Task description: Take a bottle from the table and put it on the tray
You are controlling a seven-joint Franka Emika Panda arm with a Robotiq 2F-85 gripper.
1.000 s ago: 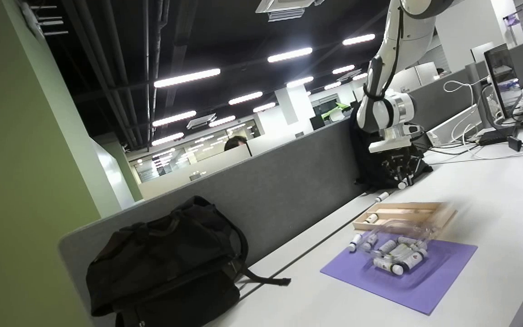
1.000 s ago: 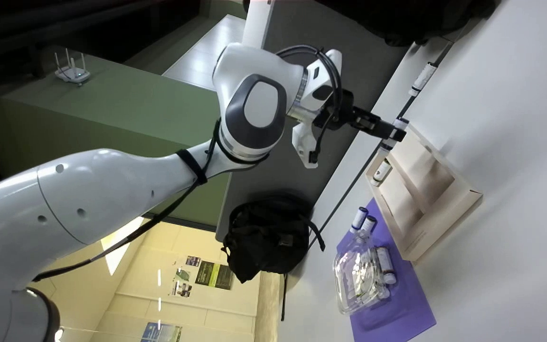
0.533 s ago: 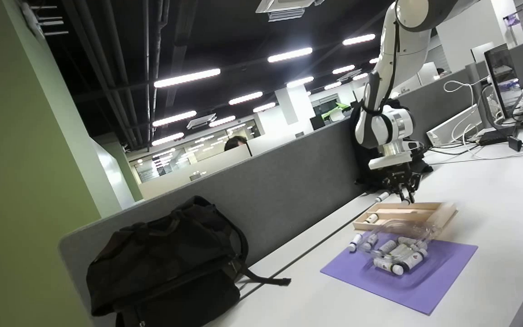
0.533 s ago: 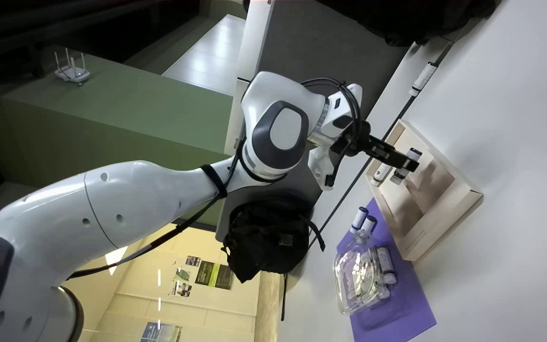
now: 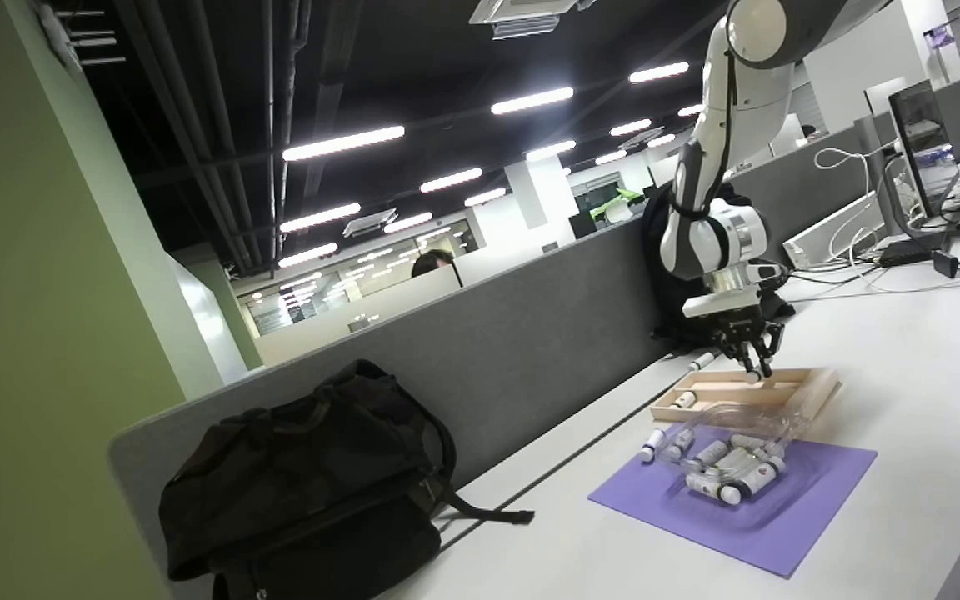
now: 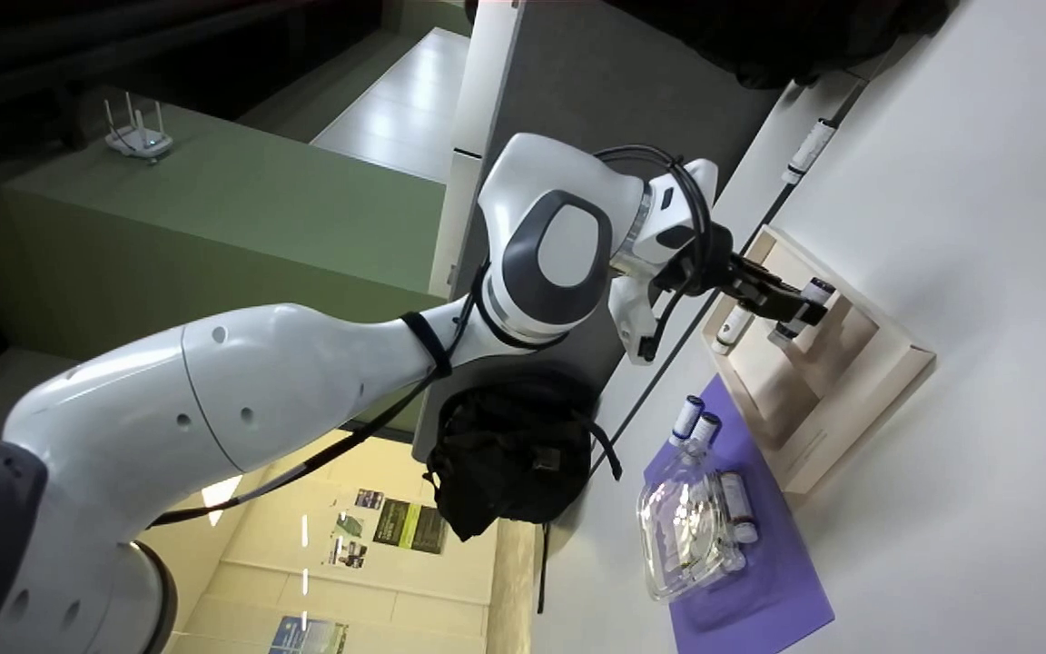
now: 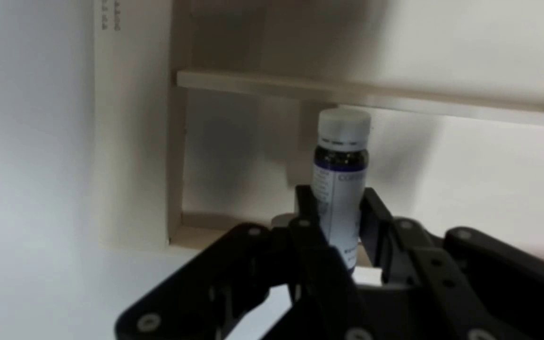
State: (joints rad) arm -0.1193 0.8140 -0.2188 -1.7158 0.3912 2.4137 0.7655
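My gripper (image 7: 335,208) is shut on a small white-labelled bottle (image 7: 342,167) with a white cap. Gripper (image 6: 809,309) and bottle (image 6: 817,292) are over the pale wooden tray (image 6: 859,422), with the bottle lying roughly sideways. In an exterior view the gripper (image 5: 755,367) and the bottle end (image 5: 753,377) are low over the tray (image 5: 817,396). In the wrist view the cap is close to the tray's divider (image 7: 272,86); I cannot tell if they touch. Another bottle (image 6: 732,329) lies in the tray. The white table (image 5: 905,367) is under it.
A purple mat (image 5: 830,492) beside the tray bears a clear container (image 6: 655,579) with several bottles (image 5: 755,481). A bottle (image 6: 686,418) lies next to the container. Another bottle (image 6: 809,150) lies by the grey partition (image 5: 547,342). Black backpacks (image 5: 305,475) lean along it.
The gripper has lowered the bottle from above the tray's far edge to low over the tray. In the last half second the tray has shifted slightly.
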